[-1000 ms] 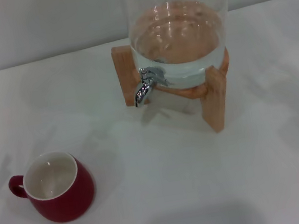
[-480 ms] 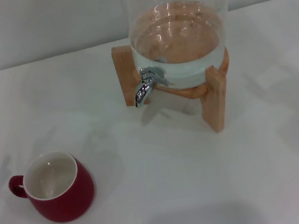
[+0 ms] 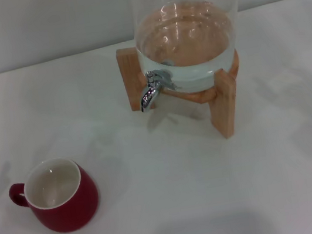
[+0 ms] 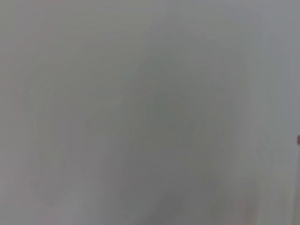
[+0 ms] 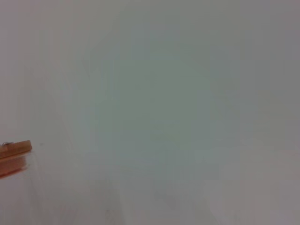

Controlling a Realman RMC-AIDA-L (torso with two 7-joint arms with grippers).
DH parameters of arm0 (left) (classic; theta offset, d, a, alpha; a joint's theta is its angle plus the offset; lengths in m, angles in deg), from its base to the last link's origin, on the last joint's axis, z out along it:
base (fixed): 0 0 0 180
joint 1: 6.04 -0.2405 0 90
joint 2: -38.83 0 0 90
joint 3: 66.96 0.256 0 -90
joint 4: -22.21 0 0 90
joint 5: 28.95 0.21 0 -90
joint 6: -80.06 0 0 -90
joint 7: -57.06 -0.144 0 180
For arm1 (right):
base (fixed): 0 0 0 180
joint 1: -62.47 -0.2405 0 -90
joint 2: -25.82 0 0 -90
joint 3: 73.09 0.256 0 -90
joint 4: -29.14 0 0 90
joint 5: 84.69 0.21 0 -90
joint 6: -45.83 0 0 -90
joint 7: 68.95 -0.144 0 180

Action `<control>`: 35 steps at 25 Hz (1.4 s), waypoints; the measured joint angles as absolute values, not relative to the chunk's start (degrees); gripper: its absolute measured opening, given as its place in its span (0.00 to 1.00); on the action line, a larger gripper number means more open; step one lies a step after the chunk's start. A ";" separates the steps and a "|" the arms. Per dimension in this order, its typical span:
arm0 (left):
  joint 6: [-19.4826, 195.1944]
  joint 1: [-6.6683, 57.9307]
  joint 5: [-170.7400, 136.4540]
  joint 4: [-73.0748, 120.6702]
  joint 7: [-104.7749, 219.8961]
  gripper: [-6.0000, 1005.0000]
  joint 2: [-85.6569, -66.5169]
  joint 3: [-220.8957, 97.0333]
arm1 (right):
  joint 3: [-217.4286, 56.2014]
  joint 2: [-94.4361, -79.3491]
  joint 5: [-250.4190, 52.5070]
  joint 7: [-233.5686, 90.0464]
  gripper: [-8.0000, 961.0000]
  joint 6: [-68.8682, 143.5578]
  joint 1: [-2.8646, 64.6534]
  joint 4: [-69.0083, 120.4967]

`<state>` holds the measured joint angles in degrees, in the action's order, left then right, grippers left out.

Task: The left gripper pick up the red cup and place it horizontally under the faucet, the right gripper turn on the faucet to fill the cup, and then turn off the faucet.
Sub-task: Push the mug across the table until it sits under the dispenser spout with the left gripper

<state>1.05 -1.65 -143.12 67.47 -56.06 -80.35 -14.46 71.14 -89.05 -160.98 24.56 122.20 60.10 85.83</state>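
The red cup (image 3: 57, 195) stands upright on the white table at the front left of the head view, white inside, its small handle pointing left. The chrome faucet (image 3: 151, 88) juts from the base of a glass water dispenser, its spout turned down toward the table, well to the right of and behind the cup. Neither gripper shows in any view. The left wrist view holds only a plain grey-white surface. In the right wrist view a wooden piece (image 5: 15, 149) pokes in at one edge.
The glass dispenser (image 3: 186, 35) holds water and rests on a wooden stand (image 3: 224, 103) at the back centre. A white wall rises behind the table. White tabletop (image 3: 180, 196) stretches between the cup and the stand.
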 joint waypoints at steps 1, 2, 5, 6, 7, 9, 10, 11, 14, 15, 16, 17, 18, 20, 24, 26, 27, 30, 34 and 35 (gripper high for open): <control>1.07 -1.65 -143.12 67.39 -56.09 0.86 -80.35 -14.64 | 71.14 -89.05 -160.98 24.56 0.75 122.19 60.10 85.83; 1.08 -1.72 -143.11 67.31 -56.13 0.86 -80.35 -14.84 | 71.15 -89.05 -160.97 24.56 0.75 122.17 60.10 85.83; 1.05 -2.31 -142.89 67.16 -56.24 0.86 -80.38 -14.94 | 71.73 -89.03 -160.97 24.56 0.75 122.14 60.00 85.83; 0.80 -2.66 -142.76 67.19 -56.21 0.86 -80.41 -14.70 | 71.95 -89.01 -160.97 24.56 0.75 122.13 59.96 85.83; 0.40 -3.05 -142.70 67.30 -56.15 0.86 -80.41 -14.43 | 72.22 -89.00 -160.99 24.56 0.75 122.12 59.90 85.83; -0.36 -3.92 -142.65 67.47 -56.05 0.86 -80.43 -14.01 | 72.48 -88.99 -161.11 24.56 0.75 122.12 59.79 85.83; -0.74 -4.32 -142.64 67.48 -56.03 0.86 -80.46 -13.91 | 72.55 -88.99 -161.14 24.56 0.75 122.11 59.75 85.83; -1.12 -4.77 -142.63 67.41 -56.09 0.86 -80.50 -13.88 | 72.59 -88.98 -161.15 24.56 0.75 122.09 59.74 85.83; -1.75 -5.98 -142.58 66.98 -56.43 0.86 -80.67 -13.48 | 73.08 -88.97 -161.13 24.67 0.75 122.02 59.72 85.43; -1.79 -6.32 -142.58 66.78 -56.61 0.86 -80.69 -13.26 | 73.28 -88.96 -161.13 24.70 0.75 122.02 59.69 85.30; -1.81 -6.66 -142.60 66.50 -56.80 0.86 -80.70 -13.10 | 73.41 -88.96 -161.13 24.71 0.75 122.01 59.67 85.20; -1.83 -6.80 -142.62 66.21 -57.01 0.86 -80.71 -13.03 | 73.41 -88.96 -161.14 24.72 0.75 122.02 59.64 85.16; -1.85 -6.98 -142.66 65.69 -57.31 0.86 -80.73 -12.96 | 73.42 -88.96 -161.15 24.72 0.75 122.01 59.62 85.12; -1.88 -7.05 -142.74 64.33 -58.08 0.86 -80.77 -12.92 | 73.42 -88.96 -161.21 24.73 0.75 122.01 59.62 85.08; -1.91 -6.68 -142.89 61.44 -59.96 0.86 -80.73 -12.89 | 73.42 -88.96 -161.24 24.77 0.75 122.02 59.76 85.05; -1.75 -6.41 -142.90 60.32 -61.04 0.86 -80.69 -12.91 | 73.43 -88.96 -161.22 24.81 0.75 122.03 59.79 85.04; -1.61 -6.26 -142.88 59.79 -61.45 0.86 -80.67 -12.90 | 73.42 -88.96 -161.20 24.83 0.75 122.04 59.80 85.04; -1.30 -5.56 -142.74 57.85 -63.29 0.86 -80.58 -12.98 | 73.43 -88.96 -161.13 24.84 0.75 122.05 59.81 85.03; -0.84 -5.11 -142.64 55.62 -65.48 0.86 -80.41 -13.51 | 73.47 -88.96 -161.08 24.84 0.75 122.05 59.92 85.03; -0.57 -5.09 -142.56 55.42 -65.73 0.86 -80.35 -13.60 | 73.55 -88.96 -161.06 24.84 0.75 122.05 59.95 85.03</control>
